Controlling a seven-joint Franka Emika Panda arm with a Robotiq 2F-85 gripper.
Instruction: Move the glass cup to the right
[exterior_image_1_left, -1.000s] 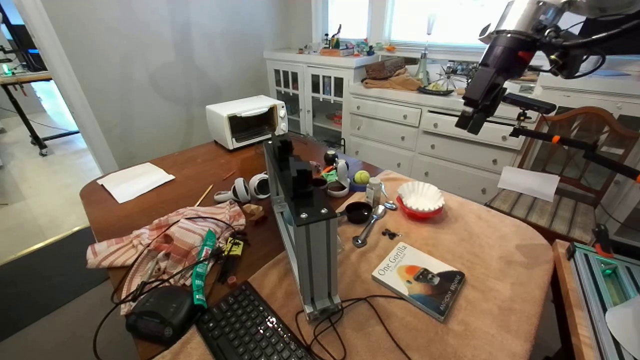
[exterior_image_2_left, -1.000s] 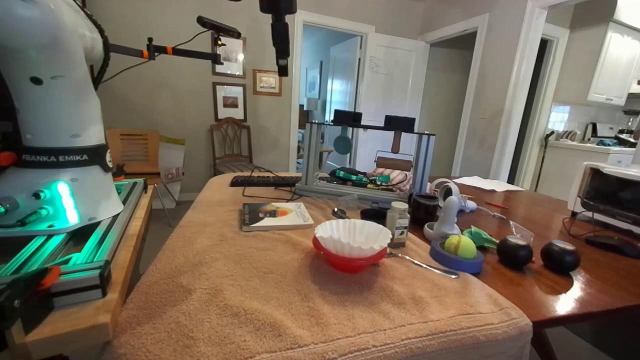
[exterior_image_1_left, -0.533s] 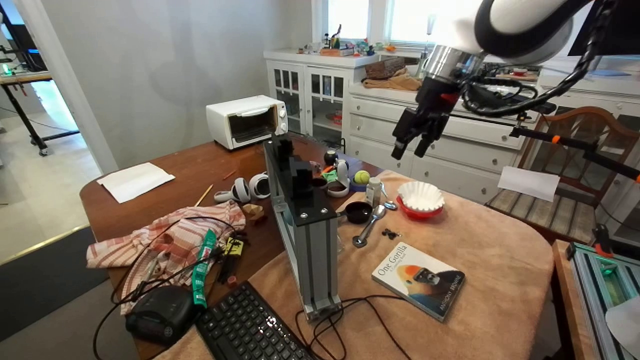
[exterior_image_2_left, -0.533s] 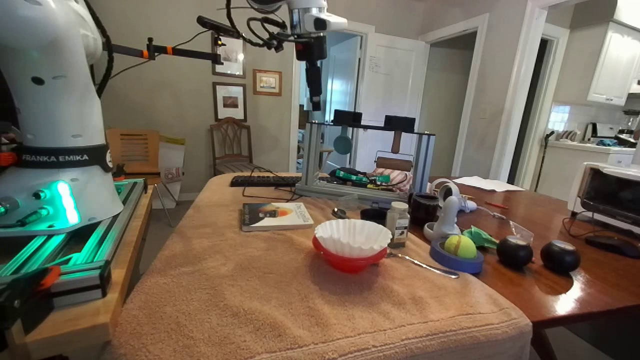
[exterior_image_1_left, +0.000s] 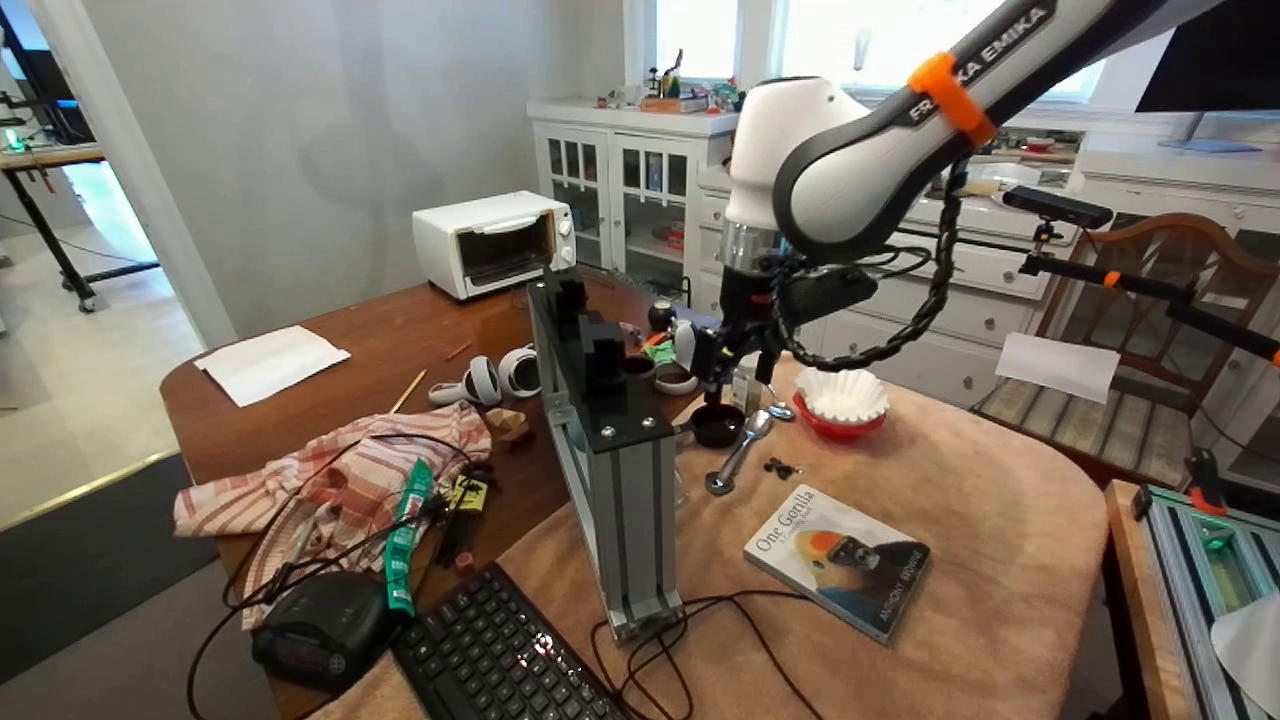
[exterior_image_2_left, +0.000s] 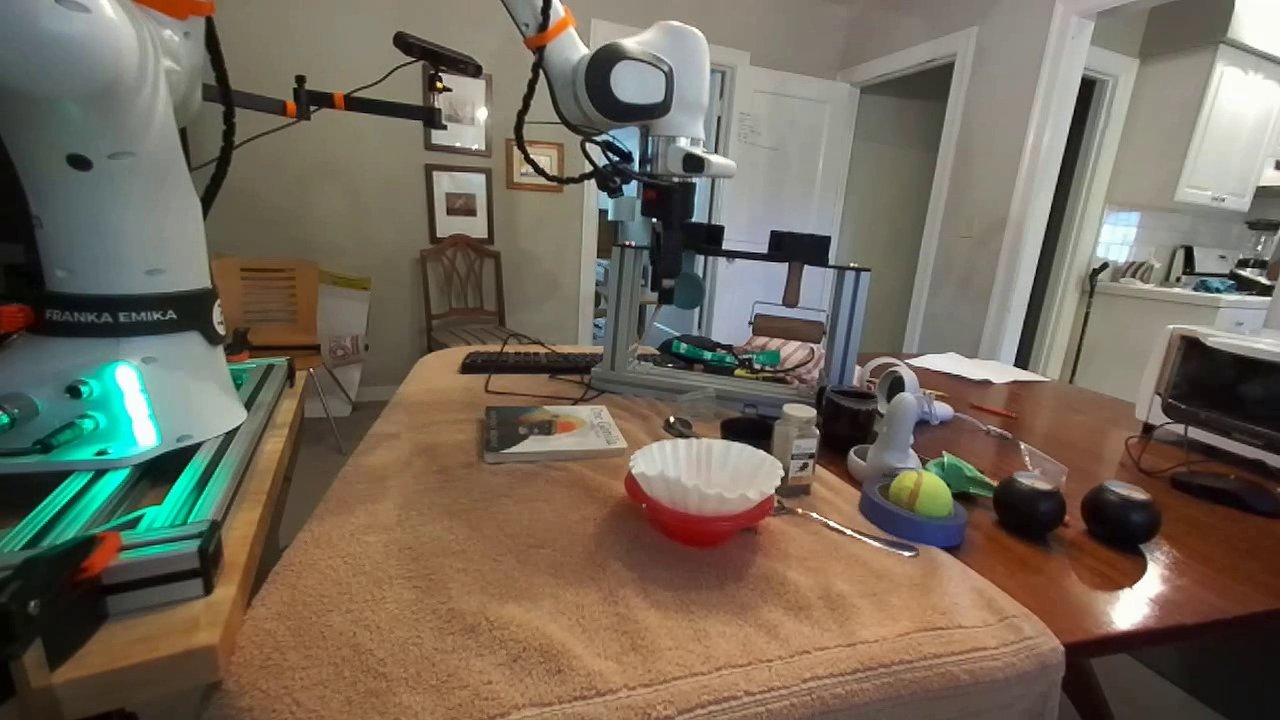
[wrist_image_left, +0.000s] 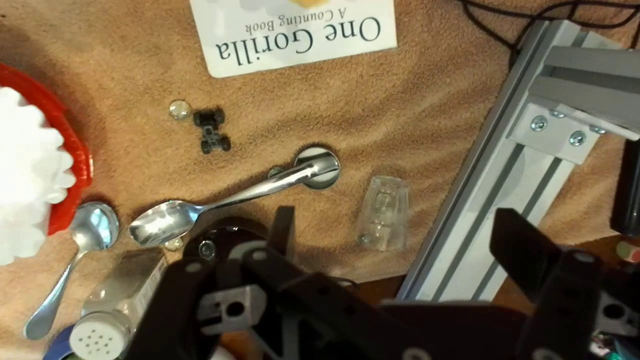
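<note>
Over the wooden bench (exterior_image_1_left: 370, 375), saw the gripper (exterior_image_1_left: 740, 390) well below its height of a second ago and shifted toward eight o'clock in an exterior view, with fingers (wrist_image_left: 520, 247) spread wide apart. Found the glass cup (wrist_image_left: 384, 215) at four o'clock from the wrist view's centre, framed between those fingers: clear, tapered in outline; could not tell whether upright or lying. Noted nubby orange-brown towel (exterior_image_2_left: 450, 600) beneath; toward nine o'clock from the cup, a mirror-bright spoon (wrist_image_left: 162, 222), then a smooth red bowl (wrist_image_left: 80, 165) with fluted white paper filters (wrist_image_left: 25, 180), all unmoved; toward three o'clock, a grooved grey metal frame (wrist_image_left: 520, 190).
</note>
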